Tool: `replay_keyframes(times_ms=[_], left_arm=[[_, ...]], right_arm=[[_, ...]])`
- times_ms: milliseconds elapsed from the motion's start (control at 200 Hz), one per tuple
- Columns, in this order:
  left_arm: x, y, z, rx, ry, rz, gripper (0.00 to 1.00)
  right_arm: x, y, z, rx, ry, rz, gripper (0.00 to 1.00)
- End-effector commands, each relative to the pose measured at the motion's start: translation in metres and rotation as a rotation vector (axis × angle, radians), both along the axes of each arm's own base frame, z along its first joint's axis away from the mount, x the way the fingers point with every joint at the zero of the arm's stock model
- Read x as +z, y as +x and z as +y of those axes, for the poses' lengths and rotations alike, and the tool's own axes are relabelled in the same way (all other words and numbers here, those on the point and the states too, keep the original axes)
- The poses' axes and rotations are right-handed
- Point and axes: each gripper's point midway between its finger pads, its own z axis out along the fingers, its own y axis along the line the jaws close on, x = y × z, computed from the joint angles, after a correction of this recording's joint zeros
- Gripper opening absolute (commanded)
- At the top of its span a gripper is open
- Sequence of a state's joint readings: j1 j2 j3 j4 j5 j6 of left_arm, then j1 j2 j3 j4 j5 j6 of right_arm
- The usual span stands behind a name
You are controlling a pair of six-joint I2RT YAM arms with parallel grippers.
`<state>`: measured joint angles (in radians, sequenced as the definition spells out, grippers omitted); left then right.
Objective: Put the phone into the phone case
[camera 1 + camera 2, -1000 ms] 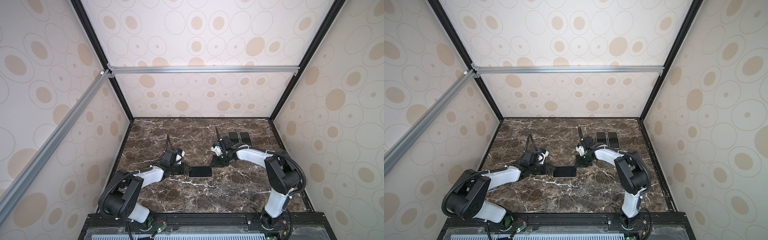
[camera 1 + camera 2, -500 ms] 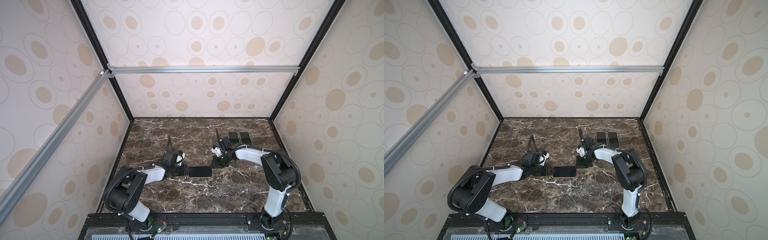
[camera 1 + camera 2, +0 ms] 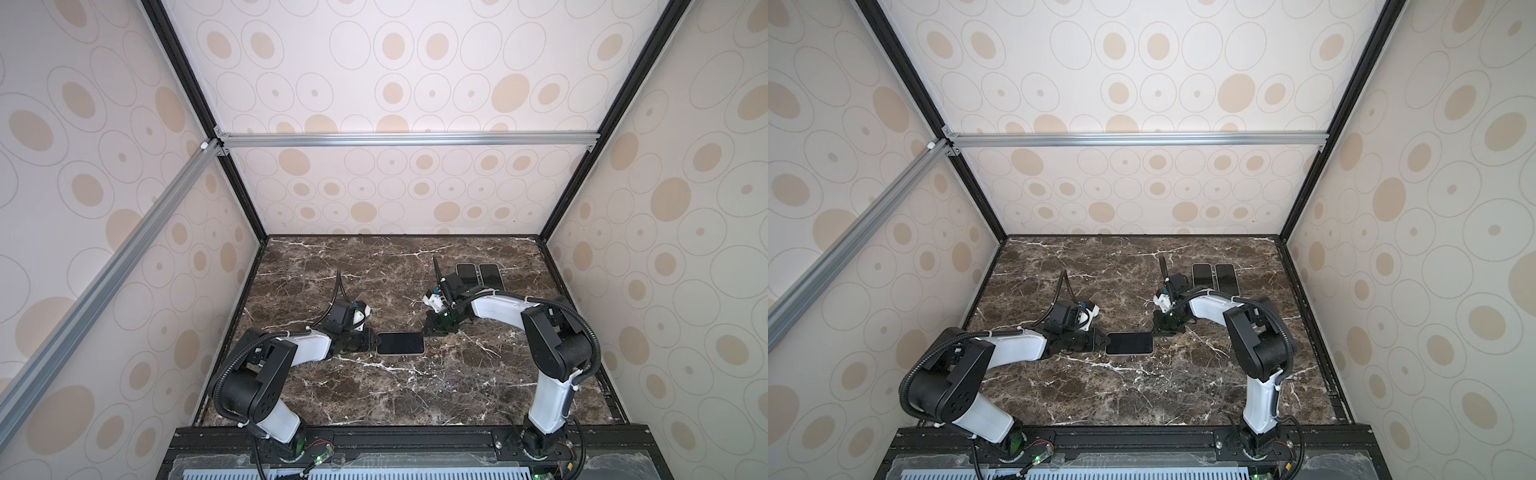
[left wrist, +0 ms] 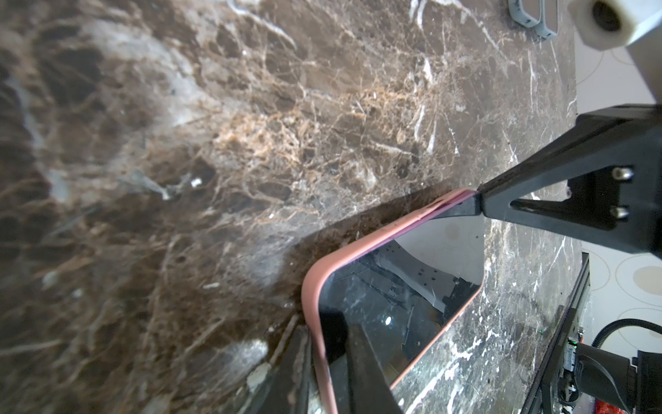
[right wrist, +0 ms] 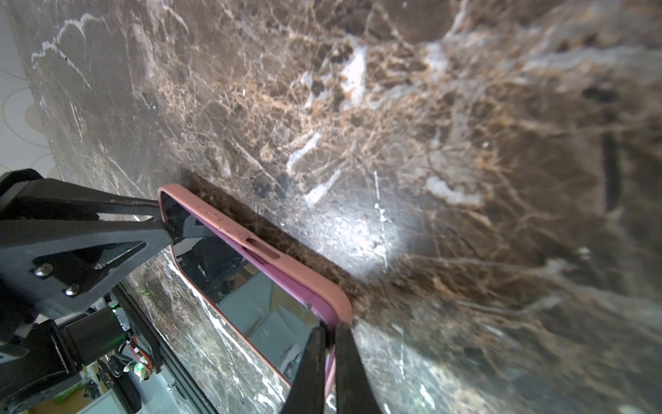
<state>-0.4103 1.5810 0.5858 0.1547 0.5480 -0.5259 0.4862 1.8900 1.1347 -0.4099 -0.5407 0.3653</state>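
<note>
The job looked mostly done: the phone (image 3: 400,343) lay screen-up inside the phone case (image 4: 311,286) at the middle of the tabletop (image 3: 374,395), flat and with its long sides running across both top views. What seemed left was seating the edges. In the right wrist view a strip of the case's darker inner wall showed along one long side, and in the left wrist view the lip near the far corner looked doubled or peeled, so I judged that corner not yet snapped home. The left gripper (image 3: 372,341) was closed around the rim at one short end, one finger outside the lip and one over the glass. The right gripper (image 5: 329,331) had its fingers drawn together on the rim at the opposite far corner, with pink showing between them. The case was a matte, dusty-pink, rubbery-looking shell with rounded corners and a slotted cut-out in its side. The phone's face was black mirror-glossy glass that reflected the arms, and the tabletop was polished brown marble veined in white. Two other dark flat slabs (image 3: 478,274) sat side by side near the back right, close together.
</note>
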Motion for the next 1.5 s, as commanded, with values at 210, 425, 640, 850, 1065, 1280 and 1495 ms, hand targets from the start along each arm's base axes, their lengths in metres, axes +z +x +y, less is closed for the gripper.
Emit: replay_keyframes(times_ms=[210, 425, 640, 850, 1065, 1280, 1495], left_arm=[[-0.001, 0.003, -0.004, -0.017, -0.02, -0.01, 0.19], [-0.003, 0.001, -0.004, -0.021, -0.025, -0.002, 0.18], [-0.005, -0.003, -0.005, -0.027, -0.034, 0.008, 0.17], [-0.006, -0.007, -0.003, -0.026, -0.032, 0.014, 0.17], [-0.006, -0.009, -0.001, -0.022, -0.027, 0.013, 0.17], [-0.004, -0.009, 0.004, -0.005, -0.001, 0.004, 0.18], [0.0, -0.009, 0.011, 0.021, 0.023, -0.01, 0.18]], right_arm=[[-0.047, -0.025, 0.009, 0.052, -0.066, 0.091, 0.09], [-0.069, -0.031, 0.006, 0.073, -0.19, 0.089, 0.1], [-0.089, -0.037, 0.007, 0.102, -0.306, 0.091, 0.1], [-0.107, -0.043, 0.0, 0.125, -0.442, 0.086, 0.1], [-0.117, -0.05, -0.011, 0.158, -0.582, 0.068, 0.1], [-0.119, -0.053, -0.024, 0.175, -0.681, 0.05, 0.11], [-0.113, -0.054, -0.036, 0.214, -0.756, 0.045, 0.18]])
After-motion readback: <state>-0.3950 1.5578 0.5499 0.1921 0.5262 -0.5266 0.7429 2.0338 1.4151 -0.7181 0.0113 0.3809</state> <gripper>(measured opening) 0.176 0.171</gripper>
